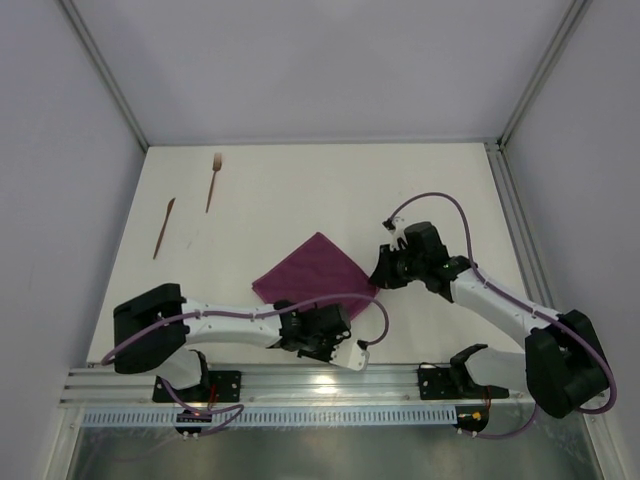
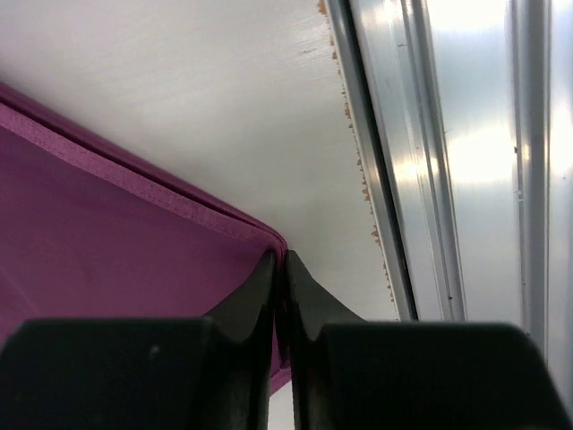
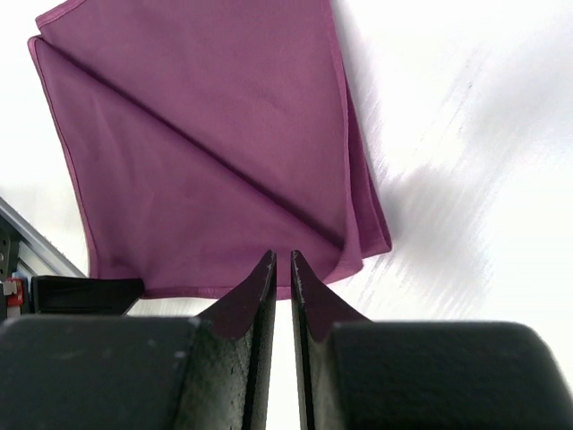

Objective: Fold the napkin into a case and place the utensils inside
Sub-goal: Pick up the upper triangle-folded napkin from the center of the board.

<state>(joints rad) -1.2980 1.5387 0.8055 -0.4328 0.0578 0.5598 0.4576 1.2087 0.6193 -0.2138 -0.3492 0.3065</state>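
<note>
**Item: napkin** (image 1: 315, 268). Plum-purple cloth with a slight sheen and a stitched hem. Folded flat into a diamond, layers stacked along the right edge, 1 diagonal crease across the top face. Lies mid-table, near side, on the white matte table (image 1: 300, 190). Not yet a case.

**Item: left gripper** (image 2: 279, 264). Black fingers pressed together, pinching the napkin's near corner; purple shows betw. them. The rest of the cloth runs away from this grip toward the far side. Metal rail (image 2: 430, 179) just beside, on the near side.

**Item: right gripper** (image 3: 282, 262). Fingers nearly together, thin slit betw. them, tips over the cloth's edge at its right corner. No cloth is nipped.

**Key relation:** the next fold prob. turns on the near corner held by the left gripper. The diamond's long axis runs left-to-right, so that corner would travel far-ward over the cloth, w/ the right gripper placed to steady the right corner.

**Items: 2 utensils.** Fork (image 1: 213, 180) and knife (image 1: 164, 227), both thin, brown, wood-look, rigid. They lie far left, long axes roughly near-to-far, apart from each other and well apart from the napkin. Left arm is nearer to both.
</note>
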